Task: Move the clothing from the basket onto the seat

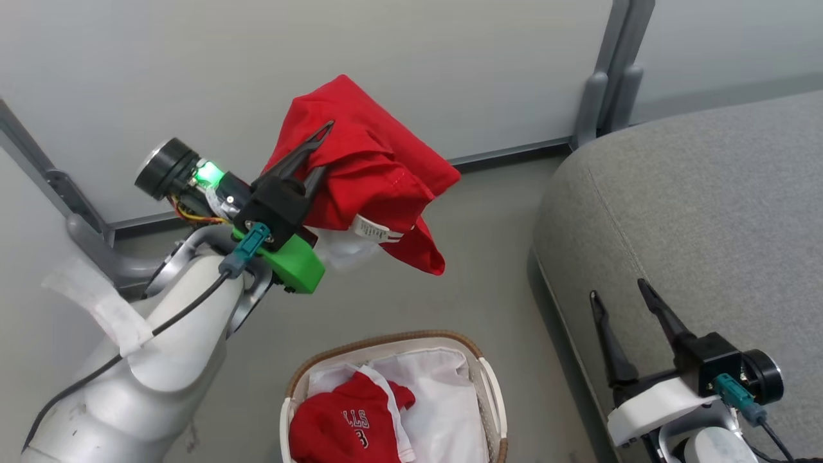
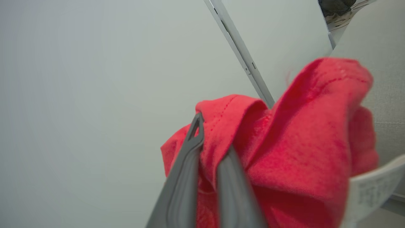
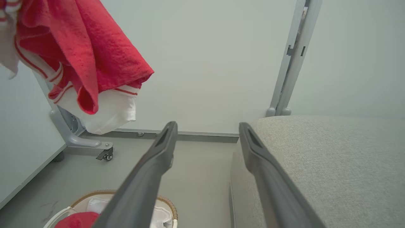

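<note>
My left gripper (image 1: pixel 321 151) is shut on a red garment with white lining (image 1: pixel 373 173), held high in the air above the floor, left of the seat. The cloth drapes over its fingers (image 2: pixel 186 164) and hangs at the upper left of the right wrist view (image 3: pixel 82 50). The red jersey (image 1: pixel 344 424) lies in the basket (image 1: pixel 386 341) on white cloth, at the bottom centre. My right gripper (image 1: pixel 620 292) is open over the front edge of the grey seat (image 1: pixel 707 212), nothing between its fingers (image 3: pixel 158 164).
Pale partition walls with grey posts (image 1: pixel 611 64) stand behind. A wheeled grey foot (image 3: pixel 95 145) of a partition sits on the floor at the left. Grey floor (image 1: pixel 482 257) lies between the basket and the seat.
</note>
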You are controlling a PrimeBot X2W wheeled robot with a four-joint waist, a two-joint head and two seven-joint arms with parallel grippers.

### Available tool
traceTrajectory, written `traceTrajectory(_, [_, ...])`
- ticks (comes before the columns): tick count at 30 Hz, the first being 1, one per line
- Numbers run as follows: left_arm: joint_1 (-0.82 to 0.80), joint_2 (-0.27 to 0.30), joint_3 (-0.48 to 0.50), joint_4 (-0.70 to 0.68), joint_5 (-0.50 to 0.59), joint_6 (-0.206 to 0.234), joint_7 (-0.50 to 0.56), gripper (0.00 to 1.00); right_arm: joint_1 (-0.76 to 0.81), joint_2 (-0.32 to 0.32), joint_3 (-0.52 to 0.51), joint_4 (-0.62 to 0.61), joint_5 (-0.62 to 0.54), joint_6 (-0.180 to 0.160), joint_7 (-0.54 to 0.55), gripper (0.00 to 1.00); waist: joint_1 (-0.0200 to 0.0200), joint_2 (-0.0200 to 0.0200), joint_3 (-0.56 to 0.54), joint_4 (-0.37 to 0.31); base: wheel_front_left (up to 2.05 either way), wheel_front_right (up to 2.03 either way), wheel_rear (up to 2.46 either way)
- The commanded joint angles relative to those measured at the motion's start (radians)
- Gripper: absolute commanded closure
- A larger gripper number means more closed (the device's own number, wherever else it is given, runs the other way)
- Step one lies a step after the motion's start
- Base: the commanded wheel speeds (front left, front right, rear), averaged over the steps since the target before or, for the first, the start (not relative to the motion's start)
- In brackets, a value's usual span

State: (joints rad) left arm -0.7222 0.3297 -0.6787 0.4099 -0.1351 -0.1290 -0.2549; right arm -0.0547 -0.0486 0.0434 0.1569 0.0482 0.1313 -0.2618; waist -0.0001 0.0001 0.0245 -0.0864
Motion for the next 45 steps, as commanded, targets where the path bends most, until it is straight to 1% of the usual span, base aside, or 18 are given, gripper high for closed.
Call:
traceTrajectory(1, [-0.033,0.009,-0.013,-0.006,-0.017,-0.002,0.005,1.00,0.013,-0.003,0.012,0.002,-0.007,-0.001,-0.005,0.00,0.0001,-0.0001,-0.046,0.036,0.00,0.00,0.00])
traceTrajectory(6, [-0.116,0.012,-0.071,-0.019,-0.049,0.000,0.022,1.00,0.007,-0.003,0.076,0.004,0.005,-0.001,-0.005,0.00,0.0001,-0.0001,-0.056,0.048,0.00,0.00,0.00])
traceTrajectory(9, [-0.153,0.002,-0.103,-0.028,-0.068,-0.001,0.029,1.00,-0.003,-0.003,0.120,0.008,0.021,-0.001,-0.005,0.00,0.0001,-0.0001,-0.059,0.057,0.00,0.00,0.00])
traceTrajectory(16, [-0.205,-0.023,-0.159,-0.036,-0.098,0.000,0.039,1.00,-0.061,-0.004,0.266,0.025,0.040,-0.001,-0.005,0.00,0.0001,-0.0001,-0.065,0.075,0.00,0.00,0.00])
traceTrajectory(19, [-0.215,-0.037,-0.176,-0.038,-0.107,0.000,0.040,1.00,-0.103,-0.004,0.301,0.037,0.042,-0.001,-0.005,0.00,0.0001,-0.0001,-0.067,0.085,0.00,0.00,0.00])
traceTrajectory(25, [-0.219,-0.055,-0.200,-0.046,-0.126,0.000,0.033,1.00,-0.184,-0.004,0.315,0.079,0.045,-0.001,-0.005,0.00,0.0001,-0.0001,-0.067,0.104,0.00,0.00,0.00])
traceTrajectory(31, [-0.200,-0.063,-0.222,-0.063,-0.142,0.000,0.027,1.00,-0.269,-0.004,0.293,0.145,0.069,-0.001,-0.005,0.00,0.0001,-0.0001,-0.064,0.121,0.00,0.00,0.00])
traceTrajectory(32, [-0.196,-0.063,-0.225,-0.065,-0.143,0.000,0.026,1.00,-0.280,-0.004,0.294,0.152,0.070,-0.001,-0.005,0.09,0.0001,-0.0001,-0.064,0.124,0.00,0.00,0.00])
traceTrajectory(33, [-0.191,-0.063,-0.227,-0.066,-0.144,0.000,0.024,1.00,-0.290,-0.003,0.296,0.159,0.070,-0.001,-0.005,0.51,0.0001,-0.0001,-0.063,0.126,0.00,0.00,0.00])
traceTrajectory(34, [-0.187,-0.062,-0.229,-0.066,-0.147,0.000,0.025,1.00,-0.297,-0.003,0.296,0.164,0.072,-0.001,-0.005,0.61,0.0001,-0.0001,-0.062,0.127,0.00,0.00,0.00])
traceTrajectory(36, [-0.179,-0.059,-0.230,-0.063,-0.149,0.001,0.023,1.00,-0.310,-0.003,0.296,0.172,0.074,-0.001,-0.005,0.96,0.0001,-0.0001,-0.061,0.129,0.00,0.00,0.00])
traceTrajectory(37, [-0.175,-0.057,-0.231,-0.060,-0.153,0.003,0.022,1.00,-0.314,-0.004,0.294,0.175,0.075,-0.001,-0.005,1.00,0.0001,-0.0001,-0.061,0.130,0.00,0.00,0.00])
traceTrajectory(45, [-0.144,-0.040,-0.225,-0.047,-0.172,0.017,0.016,1.00,-0.295,-0.004,0.290,0.166,0.084,-0.001,-0.005,1.00,0.0001,-0.0001,-0.060,0.115,0.00,0.00,0.00])
